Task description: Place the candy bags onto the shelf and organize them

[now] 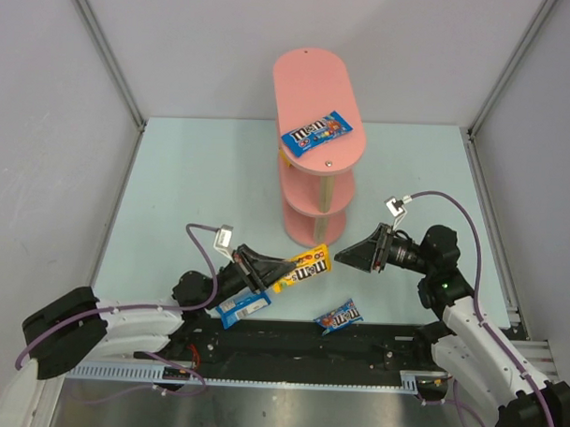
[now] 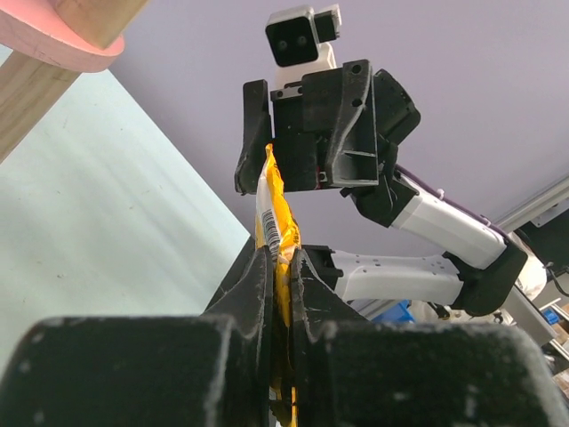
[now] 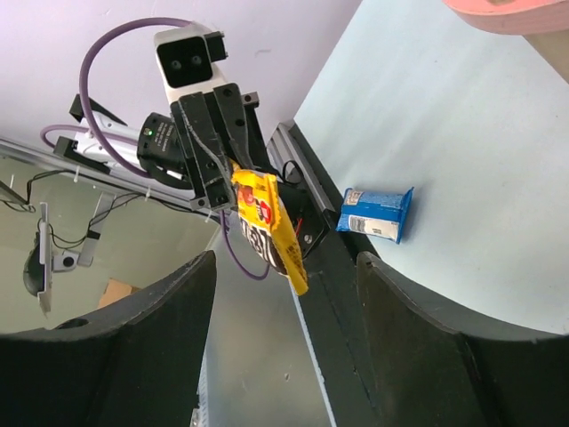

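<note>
The pink shelf (image 1: 319,93) stands at the back centre, and one blue candy bag (image 1: 316,132) lies on its top board. My left gripper (image 1: 278,269) is shut on a yellow candy bag (image 1: 308,265), held above the table in front of the shelf. In the left wrist view the yellow bag (image 2: 280,233) stands edge-on between the fingers. My right gripper (image 1: 344,258) faces it, open, with the bag's free end near its fingers but not gripped. From the right wrist view the yellow bag (image 3: 267,227) hangs from the left gripper (image 3: 227,169), beyond my open right gripper (image 3: 284,294).
Two more blue candy bags lie on the table near the front rail, one under the left arm (image 1: 241,308) and one further right (image 1: 338,317). A blue bag (image 3: 375,213) also shows beside the black rail (image 3: 333,267). Grey walls enclose the table on three sides.
</note>
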{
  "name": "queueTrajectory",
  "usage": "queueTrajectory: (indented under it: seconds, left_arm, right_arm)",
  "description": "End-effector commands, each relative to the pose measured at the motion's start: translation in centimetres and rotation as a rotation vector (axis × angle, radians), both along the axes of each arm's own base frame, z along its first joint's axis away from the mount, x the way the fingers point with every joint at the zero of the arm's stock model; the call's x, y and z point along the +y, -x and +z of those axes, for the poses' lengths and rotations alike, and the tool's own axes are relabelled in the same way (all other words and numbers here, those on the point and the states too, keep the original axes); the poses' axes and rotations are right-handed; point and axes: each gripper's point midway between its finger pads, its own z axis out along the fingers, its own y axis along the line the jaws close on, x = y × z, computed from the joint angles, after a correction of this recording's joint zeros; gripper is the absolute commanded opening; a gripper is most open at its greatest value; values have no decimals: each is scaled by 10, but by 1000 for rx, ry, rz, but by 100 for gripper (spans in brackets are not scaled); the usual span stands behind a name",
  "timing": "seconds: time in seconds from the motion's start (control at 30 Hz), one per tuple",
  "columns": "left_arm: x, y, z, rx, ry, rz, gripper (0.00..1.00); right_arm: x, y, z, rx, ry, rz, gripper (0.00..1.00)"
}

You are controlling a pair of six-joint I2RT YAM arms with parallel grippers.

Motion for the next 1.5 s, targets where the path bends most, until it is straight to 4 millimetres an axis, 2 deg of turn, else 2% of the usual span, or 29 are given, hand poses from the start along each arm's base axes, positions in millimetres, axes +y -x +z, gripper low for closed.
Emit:
queueTrajectory:
  seconds: [0.0, 0.2, 0.3, 0.4, 0.67, 0.77, 0.9, 1.0, 1.03, 1.07, 1.47]
  left_arm:
    - [34, 26, 115, -268, 401, -24, 1]
    - [27, 26, 128, -285, 418, -43, 0]
    - [23, 25, 133, -289, 423, -52, 0]
    - [18, 25, 131, -280, 413, -70, 0]
    - [16, 25, 126, -266, 405, -80, 1]
    - [17, 24, 125, -263, 403, -77, 0]
    - [16, 24, 124, -262, 398, -78, 1]
    - [16, 25, 123, -259, 398, -83, 1]
    - [16, 25, 122, -258, 397, -82, 0]
    - [16, 25, 123, -258, 399, -84, 0]
    - [15, 28, 120, -255, 393, -100, 0]
  right_arm:
    - [4, 7, 17, -67, -39, 40, 69]
    - [13, 13, 15, -77, -39, 78, 66]
    - [17, 15, 14, -75, -37, 91, 59]
    - [18, 16, 14, -77, -38, 95, 55]
    - [20, 14, 16, -83, -45, 92, 53]
    - [20, 14, 15, -83, -44, 97, 42]
    - [19, 14, 14, -85, -40, 94, 36]
    - [19, 13, 13, -82, -37, 89, 37]
    - [19, 13, 13, -83, -37, 88, 43]
    - [19, 13, 14, -86, -37, 86, 45]
    - [20, 11, 13, -86, -35, 78, 51]
